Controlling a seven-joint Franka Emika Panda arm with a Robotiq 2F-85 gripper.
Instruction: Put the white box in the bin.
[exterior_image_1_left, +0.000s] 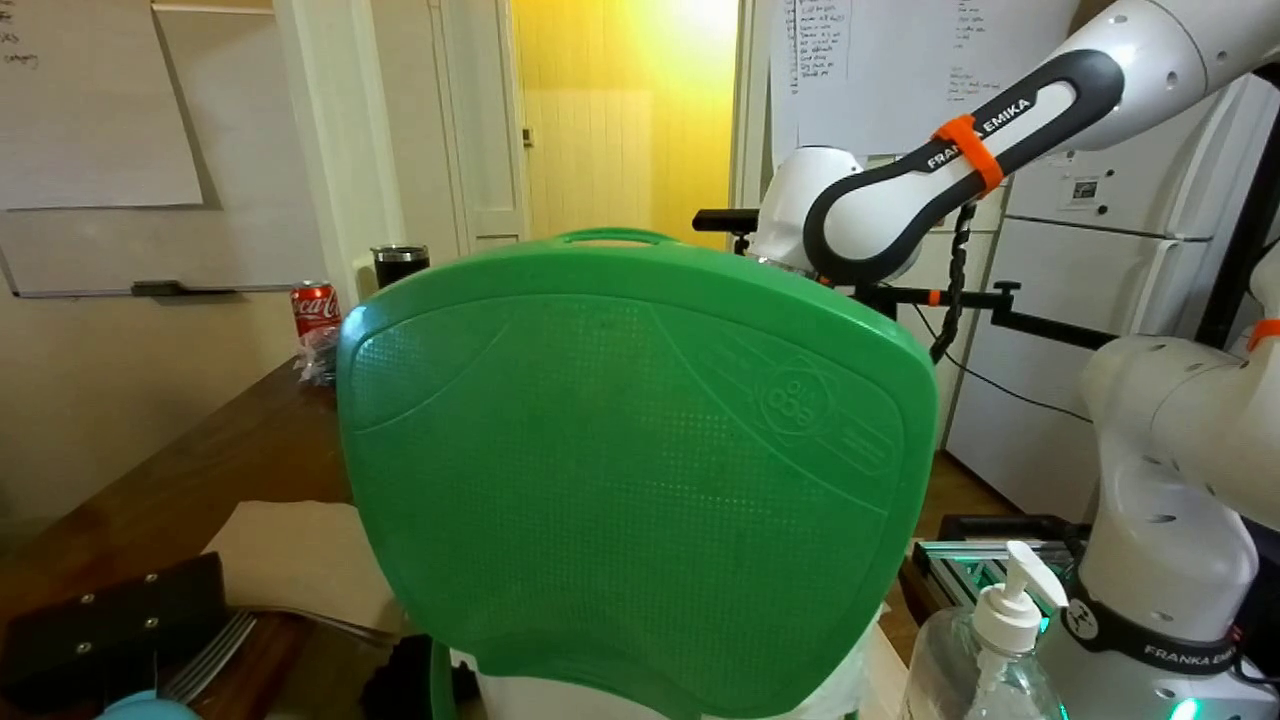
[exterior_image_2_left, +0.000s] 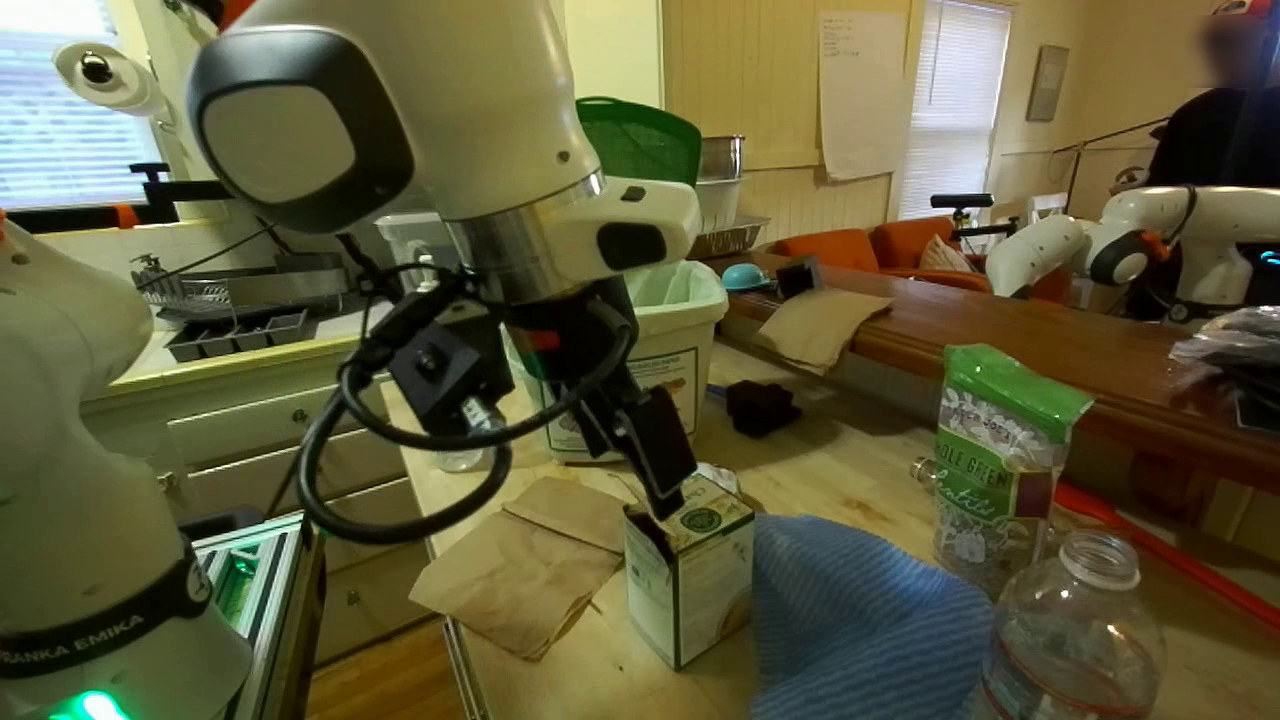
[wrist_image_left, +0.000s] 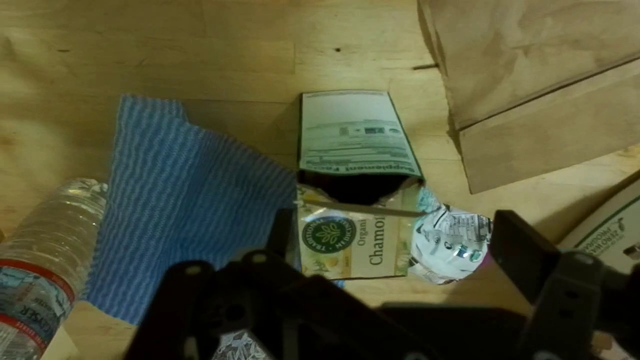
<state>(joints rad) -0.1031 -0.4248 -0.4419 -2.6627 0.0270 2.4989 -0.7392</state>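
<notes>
The white box (exterior_image_2_left: 715, 590), a tea carton with green edges and a torn-open top, stands upright on the wooden table in an exterior view. The wrist view shows its top and one side (wrist_image_left: 355, 135). My gripper (wrist_image_left: 393, 235) is open; its fingers are wide apart, with the box top and a crumpled wrapper (wrist_image_left: 450, 245) between them. In an exterior view the fingertips (exterior_image_2_left: 672, 500) are at the box's top edge; I cannot tell if they touch. The white bin (exterior_image_2_left: 690, 310) with a pale green liner stands behind the gripper. Its green lid (exterior_image_1_left: 630, 480) is raised.
A blue cloth (exterior_image_2_left: 860, 610) lies beside the box. Brown paper (exterior_image_2_left: 530, 580) lies on its opposite side. A clear bottle (exterior_image_2_left: 1075, 640) and a green lentil bag (exterior_image_2_left: 1005, 460) stand farther along. A soap pump bottle (exterior_image_1_left: 990, 640) is near the bin. A raised wooden counter (exterior_image_2_left: 960, 310) runs behind.
</notes>
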